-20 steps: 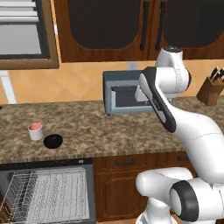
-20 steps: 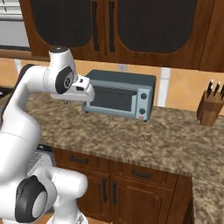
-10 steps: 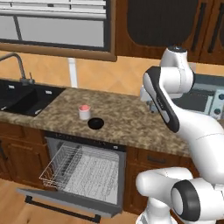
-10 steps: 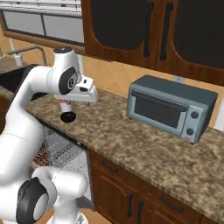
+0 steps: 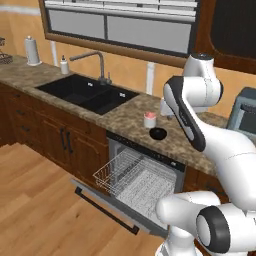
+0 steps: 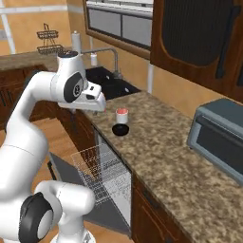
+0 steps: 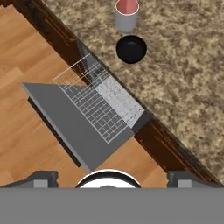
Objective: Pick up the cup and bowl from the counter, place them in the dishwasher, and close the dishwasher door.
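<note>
Granite counter (image 5: 125, 117) runs across the middle of the left base view, with a black sink (image 5: 87, 92) let into it at centre left and a grey oven (image 6: 218, 135) at the right edge of the right base view. Below the counter, the dishwasher (image 5: 142, 170) stands open: its door (image 7: 70, 127) is tilted partway down over the wooden floor and the white wire rack (image 7: 98, 103) is drawn out above it, with nothing in it.

My pincer (image 7: 109, 179) hangs high above the floor in front of the counter, its tips at the bottom corners of the hand view, spread wide and released, grasping nothing.

The cup (image 7: 127, 15) sits on the counter at the top centre of the hand view, upright, pink inside showing. The bowl (image 7: 131, 49) lies just below it in that view, close beside it; I cannot tell whether they touch. Both are near the counter edge, above the rack.

I judge the task is at its first step, the approach; nothing is picked up yet. The next move calls for carrying my hand forward over the counter, lowering onto one of the two, and closing on it without knocking its neighbour.
</note>
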